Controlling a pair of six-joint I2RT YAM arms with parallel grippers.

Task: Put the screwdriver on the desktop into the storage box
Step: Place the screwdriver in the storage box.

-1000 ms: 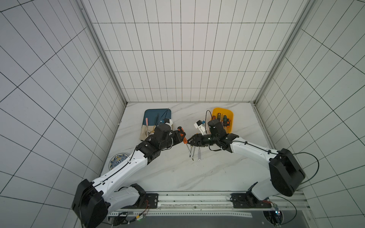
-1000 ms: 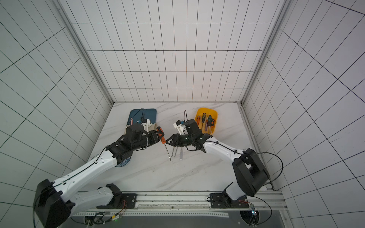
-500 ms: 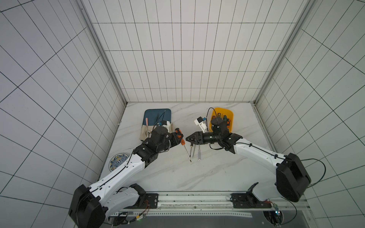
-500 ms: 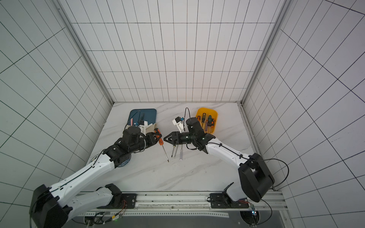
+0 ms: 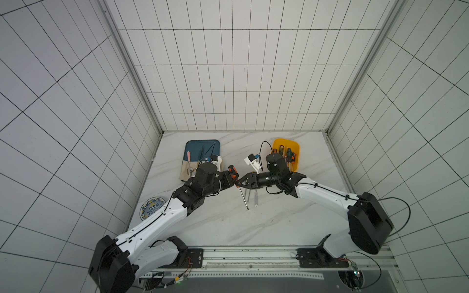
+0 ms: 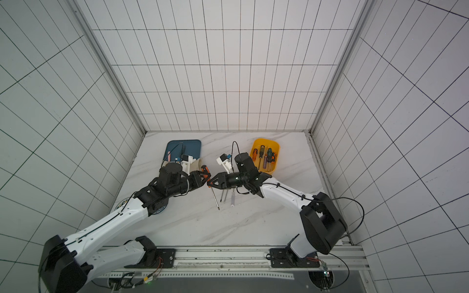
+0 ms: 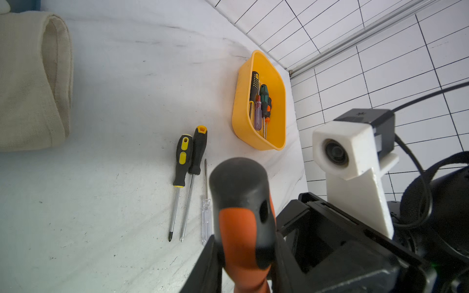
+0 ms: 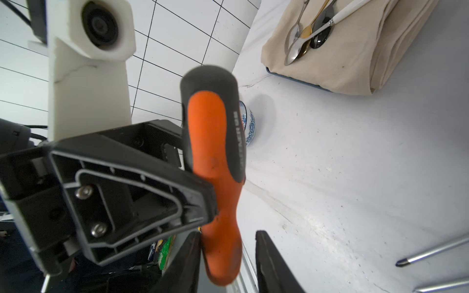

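Observation:
An orange-and-black screwdriver (image 5: 232, 170) (image 6: 205, 170) hangs above the desktop (image 5: 279, 223), shaft pointing down. My left gripper (image 5: 234, 176) (image 7: 245, 256) is shut on its handle (image 7: 241, 203). My right gripper (image 5: 238, 182) (image 8: 228, 243) faces it, jaws on either side of the handle's lower end (image 8: 220, 253); one finger touches and a gap shows at the other. The yellow-orange storage box (image 5: 297, 154) (image 7: 241, 114) stands at the back right with several screwdrivers inside. Three more screwdrivers (image 7: 182, 162) (image 7: 199, 149) (image 7: 206, 218) lie on the marble below the grippers.
A teal tray (image 5: 201, 148) holds a folded beige cloth (image 8: 350, 50) with spoons, behind my left arm. A blue patterned plate (image 5: 152, 208) sits near the left wall. Tiled walls close in three sides.
My right gripper has slid left to the held screwdriver and its jaws have narrowed around the handle's lower end. The left gripper keeps its grip, nearly still.

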